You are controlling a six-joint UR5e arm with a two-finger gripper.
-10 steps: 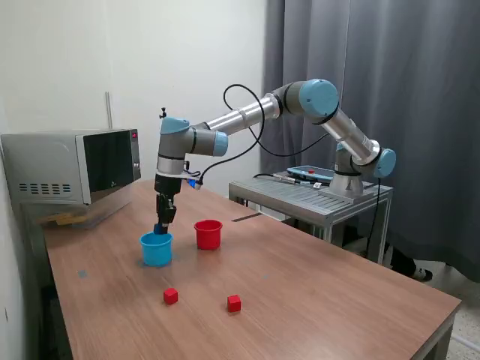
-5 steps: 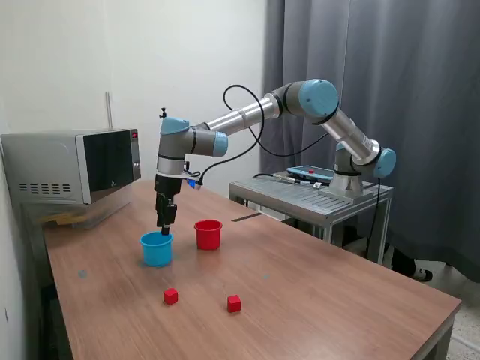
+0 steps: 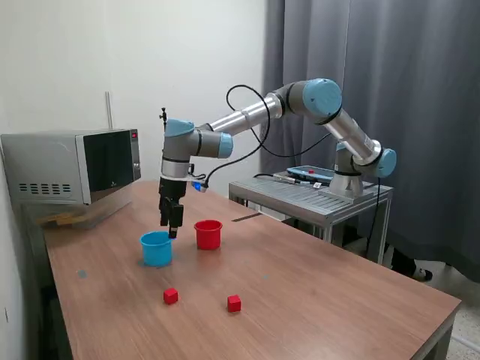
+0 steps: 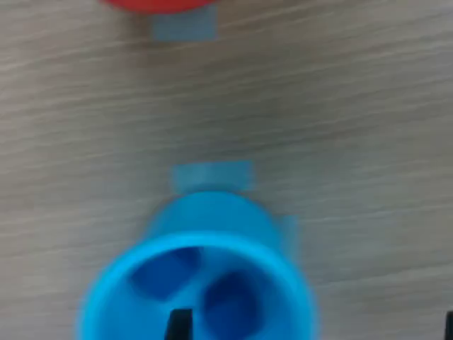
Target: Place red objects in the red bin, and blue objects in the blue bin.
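The light blue cup (image 3: pixel 156 248) stands on the wooden table, with the red cup (image 3: pixel 208 234) to its right in the exterior view. In the wrist view two dark blue cubes (image 4: pixel 170 273) (image 4: pixel 230 304) lie inside the blue cup (image 4: pixel 120 283). The red cup's edge (image 4: pixel 156 6) is just visible there. Two red cubes (image 3: pixel 171 296) (image 3: pixel 234 303) lie on the table nearer the camera. My gripper (image 3: pixel 172 223) hangs above the blue cup. It is open and empty, with the fingers (image 4: pixel 178 326) spread wide in the wrist view.
A microwave (image 3: pixel 71 165) stands at the table's back, on the exterior view's left. A metal stand (image 3: pixel 307 196) carrying the arm's base sits behind the table on the right. Blue tape patches (image 4: pixel 211 177) mark the tabletop by the cups.
The gripper has shifted toward the exterior view's right. The dark blue cube seen at its tips is no longer held.
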